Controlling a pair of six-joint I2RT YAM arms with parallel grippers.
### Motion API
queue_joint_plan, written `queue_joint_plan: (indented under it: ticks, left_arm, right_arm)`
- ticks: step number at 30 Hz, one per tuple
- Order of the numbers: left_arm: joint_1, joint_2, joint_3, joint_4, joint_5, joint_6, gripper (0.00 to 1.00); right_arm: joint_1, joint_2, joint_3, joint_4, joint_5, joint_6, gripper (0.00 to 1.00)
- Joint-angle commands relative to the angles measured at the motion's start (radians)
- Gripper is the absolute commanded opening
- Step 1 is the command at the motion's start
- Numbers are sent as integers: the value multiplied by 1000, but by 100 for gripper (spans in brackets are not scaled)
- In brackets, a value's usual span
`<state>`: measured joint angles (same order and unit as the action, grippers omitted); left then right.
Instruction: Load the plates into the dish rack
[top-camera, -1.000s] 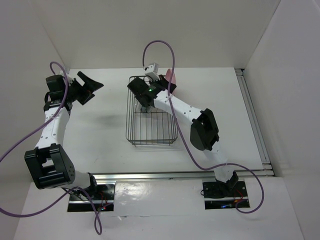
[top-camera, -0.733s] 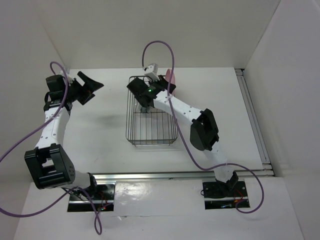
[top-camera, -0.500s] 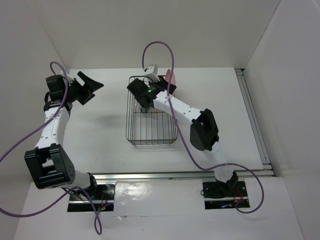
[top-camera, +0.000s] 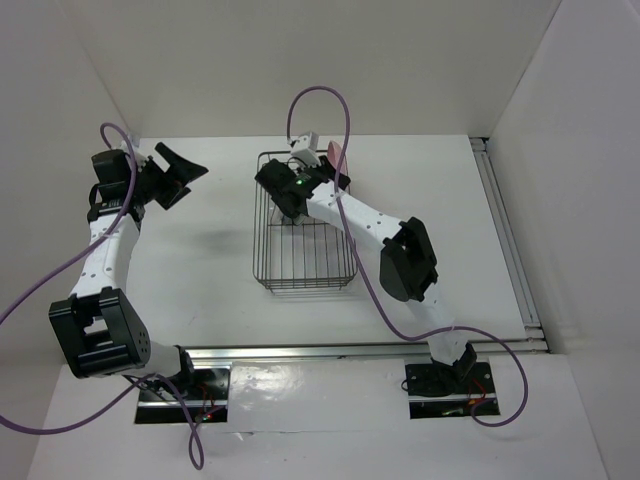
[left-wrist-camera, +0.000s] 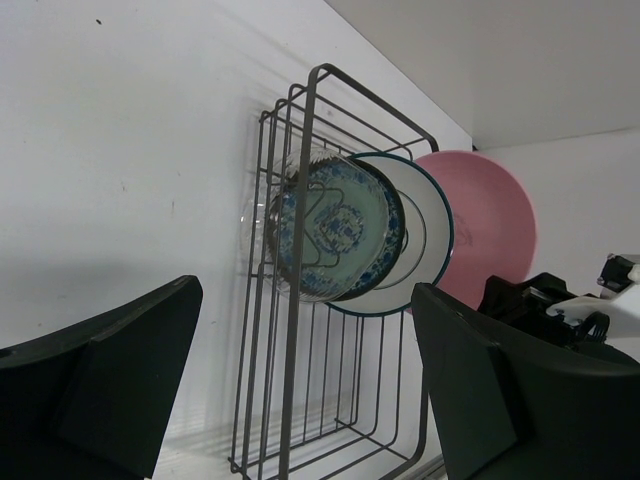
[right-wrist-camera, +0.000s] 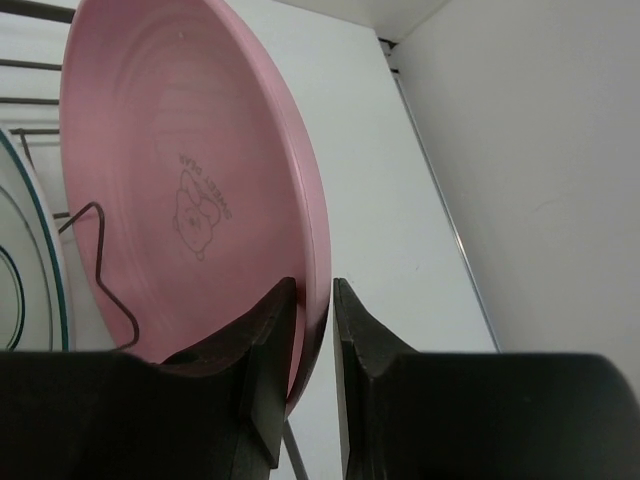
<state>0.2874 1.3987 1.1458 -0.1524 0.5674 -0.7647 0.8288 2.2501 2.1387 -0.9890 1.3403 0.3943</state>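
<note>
The dark wire dish rack (top-camera: 300, 250) stands mid-table; it also shows in the left wrist view (left-wrist-camera: 290, 400). Several plates stand upright at its far end: a wavy-edged clear glass plate (left-wrist-camera: 260, 215), a teal-blue patterned plate (left-wrist-camera: 335, 225), a white plate with a dark green rim (left-wrist-camera: 428, 225) and the pink plate (left-wrist-camera: 490, 225). My right gripper (right-wrist-camera: 315, 290) is opening around the rim of the pink plate, which stands upright at the rack's far right corner (top-camera: 340, 155). My left gripper (top-camera: 192, 180) is open and empty at the far left, facing the rack (left-wrist-camera: 305, 300).
White walls close the table at the back and both sides. A metal rail (top-camera: 505, 230) runs along the right edge. A purple cable (top-camera: 320, 100) loops above the right wrist. A rack wire (right-wrist-camera: 95, 245) crosses in front of the pink plate.
My right wrist has barely moved. The left arm has not moved.
</note>
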Motion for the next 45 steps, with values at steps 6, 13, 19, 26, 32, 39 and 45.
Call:
queue_joint_plan:
  ticks: [6,13,19,26,32,39,45]
  left_arm:
    - [7,2,19,51,34,-5,100]
    - [7,2,19,60,43,-5,100]
    - [7,2,19,60,43,-15,100]
    - [7,2,9,60,52,-15,100]
    - [7,2,9,70,52,-15,100]
    - [7,2,9,70,52,-15,100]
    - [7,2,9,59,43,-4,100]
  right_arm:
    - [-5,-15,-5,4,-38,21,34]
    - [-5,-27,-19,13,-49,31,50]
    - [-5,-46,-10,1,-84,49,52]
    - [-5,-122,-57,68,-179,37,53]
    - [-5,-171,-68,102,-226,28,53]
    - [-5,-268,-117,214,-363,-26,56]
    - [-5,-388,-154,383,-588,-133,64]
